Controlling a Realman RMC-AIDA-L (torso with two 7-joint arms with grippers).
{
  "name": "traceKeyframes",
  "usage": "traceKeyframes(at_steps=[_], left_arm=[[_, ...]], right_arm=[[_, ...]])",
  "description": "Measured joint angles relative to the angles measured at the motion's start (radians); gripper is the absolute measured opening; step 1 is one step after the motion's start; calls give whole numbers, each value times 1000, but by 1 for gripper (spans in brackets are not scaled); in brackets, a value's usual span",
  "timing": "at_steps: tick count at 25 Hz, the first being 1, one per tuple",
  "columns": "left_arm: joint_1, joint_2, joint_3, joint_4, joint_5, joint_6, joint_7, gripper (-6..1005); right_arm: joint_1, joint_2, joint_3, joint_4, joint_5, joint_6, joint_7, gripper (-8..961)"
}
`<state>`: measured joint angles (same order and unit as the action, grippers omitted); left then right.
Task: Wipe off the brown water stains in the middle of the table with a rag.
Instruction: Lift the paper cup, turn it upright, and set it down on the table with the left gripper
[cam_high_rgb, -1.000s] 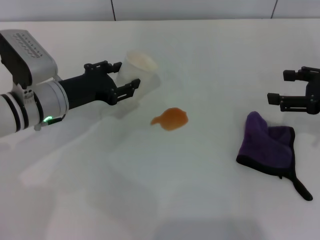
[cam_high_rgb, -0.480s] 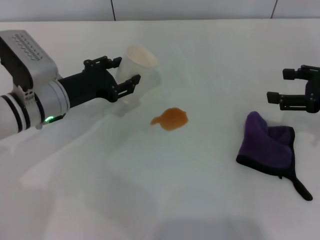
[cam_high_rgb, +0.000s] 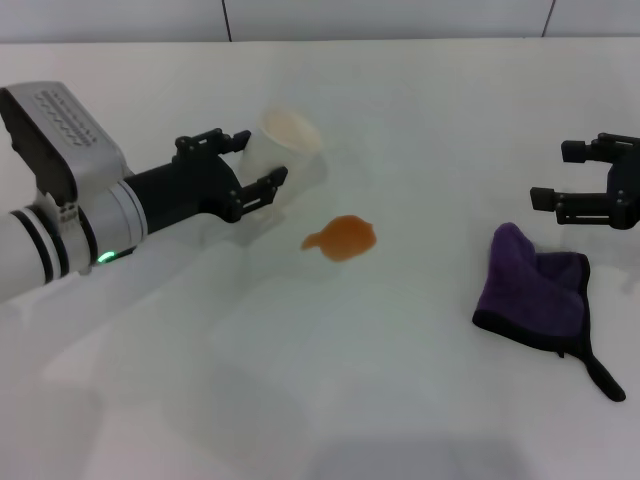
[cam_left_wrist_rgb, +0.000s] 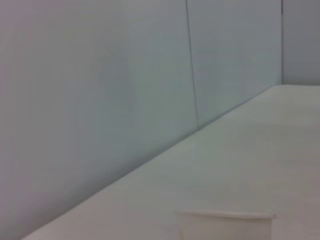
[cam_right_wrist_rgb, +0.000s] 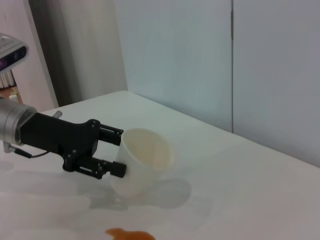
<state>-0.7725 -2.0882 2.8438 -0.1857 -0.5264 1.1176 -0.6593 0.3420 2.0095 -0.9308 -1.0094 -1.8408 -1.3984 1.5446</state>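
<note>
Spread wide and holding nothing, the black two-fingered right gripper (cam_high_rgb: 590, 190) hovers over the far right of the broad, smooth white table (cam_high_rgb: 400, 400), just behind the soft purple rag with black edging (cam_high_rgb: 535, 290), which lies crumpled near the right edge with its thin black strap trailing toward the front. Across the table, the left gripper (cam_high_rgb: 250, 165) on its white and black arm is pinching a tilted, translucent whitish plastic cup with a beige inside (cam_high_rgb: 280, 140), a grip the right wrist view also shows, with one finger on each side of the cup wall. Between the two arms, near the middle of the table and just in front of the cup, sits the small orange-brown water stain (cam_high_rgb: 342, 238), roundish with a short pointed tail toward the left. The rag looks light, limp and easy to bunch, so it will probably fold and drag rather than slide flat; the raised hump at its back, closest to the open fingers, seems the best place to take hold, since a pinch on the flat part or the strap could leave most of the cloth trailing. Wiping has not begun, and the stain appears untouched.
</note>
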Motion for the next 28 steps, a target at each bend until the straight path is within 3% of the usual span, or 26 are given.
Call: traceKeyframes(at_steps=[28], left_arm=[[55, -1, -6, 88, -30, -46, 148, 666]], right_arm=[[12, -3, -2, 0, -3, -2, 0, 826]])
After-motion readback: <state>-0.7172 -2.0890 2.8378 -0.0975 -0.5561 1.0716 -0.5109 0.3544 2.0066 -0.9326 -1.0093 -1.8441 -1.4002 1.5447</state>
